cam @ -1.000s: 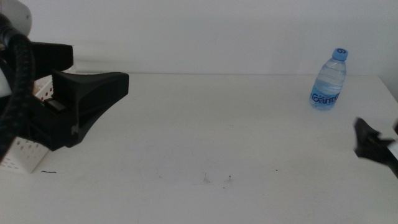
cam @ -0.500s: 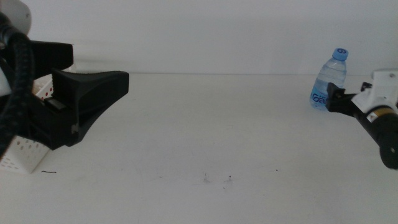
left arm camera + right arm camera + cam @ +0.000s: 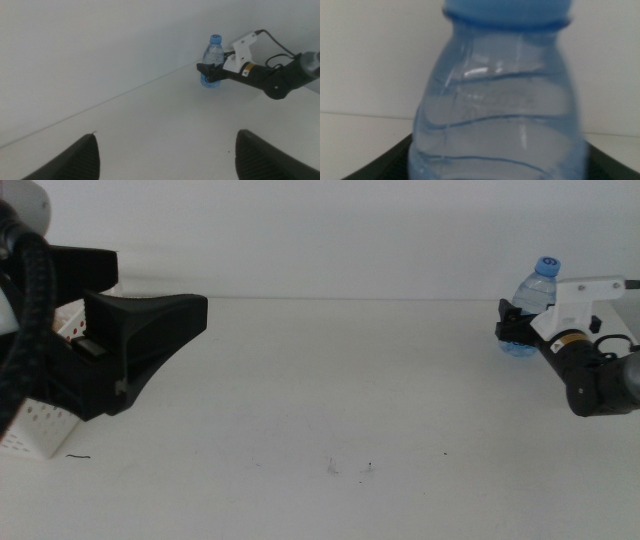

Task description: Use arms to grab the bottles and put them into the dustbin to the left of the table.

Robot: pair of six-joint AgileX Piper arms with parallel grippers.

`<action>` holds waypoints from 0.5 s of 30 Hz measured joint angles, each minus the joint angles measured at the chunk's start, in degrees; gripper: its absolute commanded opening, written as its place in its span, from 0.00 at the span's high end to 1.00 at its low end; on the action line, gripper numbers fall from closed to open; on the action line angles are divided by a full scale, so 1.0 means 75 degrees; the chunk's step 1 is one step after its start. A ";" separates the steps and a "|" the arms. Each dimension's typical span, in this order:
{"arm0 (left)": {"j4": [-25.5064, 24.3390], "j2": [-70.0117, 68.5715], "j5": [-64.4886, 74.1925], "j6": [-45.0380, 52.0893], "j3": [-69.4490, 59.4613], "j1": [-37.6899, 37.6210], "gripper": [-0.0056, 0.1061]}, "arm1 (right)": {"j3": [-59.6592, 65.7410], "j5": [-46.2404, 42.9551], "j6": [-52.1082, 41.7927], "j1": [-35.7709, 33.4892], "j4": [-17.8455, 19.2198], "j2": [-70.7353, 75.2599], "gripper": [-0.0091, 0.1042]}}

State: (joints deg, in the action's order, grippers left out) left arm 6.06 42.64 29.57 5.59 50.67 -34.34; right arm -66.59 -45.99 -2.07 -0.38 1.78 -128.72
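Observation:
A clear water bottle (image 3: 541, 281) with a blue cap stands upright at the table's far right. My right gripper (image 3: 512, 327) reaches it from the right, with its jaws on either side of the lower body and open. The bottle fills the right wrist view (image 3: 495, 115), dark jaws showing at both sides. The left wrist view shows the bottle (image 3: 214, 50) and right gripper (image 3: 207, 73) far off. My left gripper (image 3: 150, 292) hangs open and empty at the left, over the white perforated dustbin (image 3: 38, 430). The yellow tea bottle and the red can are out of view.
The white table (image 3: 330, 390) has a few dark specks (image 3: 368, 468) near the front middle. A plain white wall runs behind the table's far edge. The right arm's white casing (image 3: 585, 288) and cable sit just right of the bottle.
My right gripper has come up from the low right edge of the picture to the water bottle and now has its jaws around it. The left arm has not moved.

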 measured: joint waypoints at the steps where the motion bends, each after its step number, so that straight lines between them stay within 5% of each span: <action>1: 0.0000 0.0000 0.0000 0.0000 0.0000 0.0000 0.11 | -0.0165 0.0000 0.0000 0.0000 0.0036 -0.0156 0.12; 3: 0.0000 0.0000 0.0000 0.0000 0.0000 0.0000 0.11 | -0.0446 0.0018 0.0000 0.0000 0.0051 -0.0423 0.16; 5: 0.0000 0.0000 0.0000 0.0000 0.0000 0.0000 0.11 | -0.0614 0.0024 0.0000 0.0000 0.0099 -0.0596 0.34; 9: 0.0000 0.0000 0.0000 0.0000 0.0000 0.0000 0.11 | -0.0735 0.0057 0.0226 0.0000 0.0445 -0.0686 0.94; 15: 0.0000 0.0000 0.0000 0.0000 0.0000 0.0000 0.11 | -0.0735 0.0330 0.0905 -0.0492 0.1289 -0.0378 0.79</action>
State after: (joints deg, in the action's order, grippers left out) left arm 6.06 42.64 29.57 5.59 50.67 -34.34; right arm -72.11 -43.52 4.71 -4.07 11.44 -131.56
